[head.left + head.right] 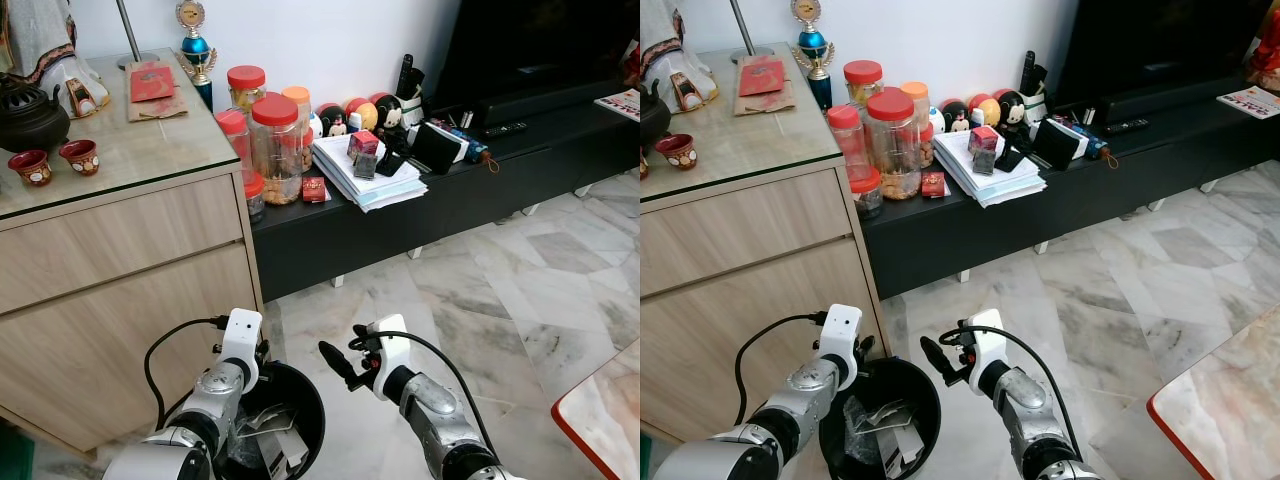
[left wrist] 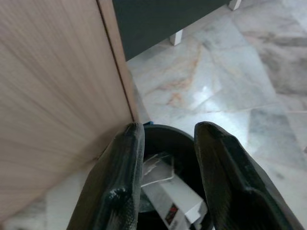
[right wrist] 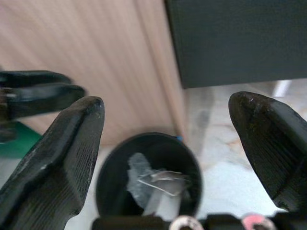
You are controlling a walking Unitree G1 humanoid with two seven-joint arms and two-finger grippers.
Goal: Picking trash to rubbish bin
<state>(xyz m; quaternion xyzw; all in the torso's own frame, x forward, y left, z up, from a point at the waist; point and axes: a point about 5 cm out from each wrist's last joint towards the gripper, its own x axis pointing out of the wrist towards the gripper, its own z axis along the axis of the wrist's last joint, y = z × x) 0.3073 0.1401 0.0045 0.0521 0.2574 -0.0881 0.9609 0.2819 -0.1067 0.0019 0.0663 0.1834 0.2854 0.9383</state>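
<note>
A: On our far left we see the cabinet [image 1: 120, 260], with two red cups [image 1: 55, 160] and a dark teapot [image 1: 30, 115] on its glass top, and a small trophy [image 1: 193, 45] at the back.

B: Low against it we have our left gripper [image 2: 165, 167]. Its fingers [image 2: 120, 182] stand a little apart, with nothing between them, and they sit over the far rim of the bin [image 1: 305, 390].

A: We see the bin on the floor, just beside the cabinet's corner. Inside it we make out trash [image 2: 172, 196]: white card, crumpled clear plastic and paper.

B: Moving right, our right gripper [image 3: 165, 143] hangs just beside the bin, above the marble floor [image 1: 500, 300]. Its fingers [image 3: 62, 153] are spread wide and hold nothing. From its wrist we look down at the bin's mouth, and the left gripper's fingers show at one edge.

A: Behind, on the low black shelf [image 1: 400, 215], we see jars [image 1: 272, 145] with red lids near the cabinet, then a stack of papers [image 1: 365, 180] with small boxes on it, then round toys [image 1: 355, 112] by the wall.

B: Further right we see a remote [image 1: 505, 128] on the shelf, under the dark screen [image 1: 540, 45]. At the bottom right corner we see a red-edged tabletop [image 1: 610, 415].
</note>
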